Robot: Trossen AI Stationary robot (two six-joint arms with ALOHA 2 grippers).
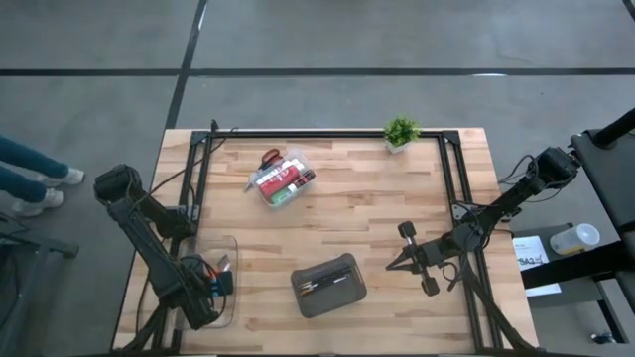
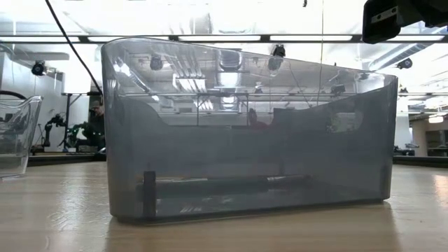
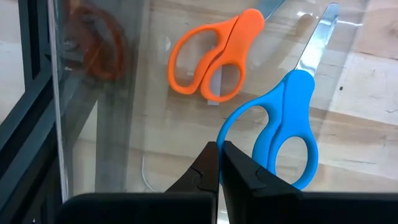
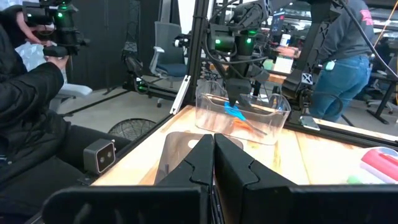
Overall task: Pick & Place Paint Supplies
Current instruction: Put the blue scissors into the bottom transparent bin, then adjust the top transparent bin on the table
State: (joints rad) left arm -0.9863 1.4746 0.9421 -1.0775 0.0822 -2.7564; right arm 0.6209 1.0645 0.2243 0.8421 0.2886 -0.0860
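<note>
My left gripper (image 3: 219,167) is shut and points down into a clear box (image 1: 230,260) at the table's near left. Orange scissors (image 3: 214,56) lie flat on that box's floor, and the handle of blue scissors is pinched between my fingertips. Red scissors (image 1: 268,159) lie on the table by a second clear box (image 1: 308,179) holding the red, white and green tubes (image 1: 281,181). Thin brushes (image 2: 224,185) lie in the dark grey case (image 1: 327,285). My right gripper (image 4: 214,149) is shut and hovers right of the case.
A small potted plant (image 1: 400,132) stands at the far edge. A black frame (image 1: 198,188) runs along the table's left, far and right sides. People stand in the room beyond the table (image 4: 342,56). Bare wood lies between the case and the tube box.
</note>
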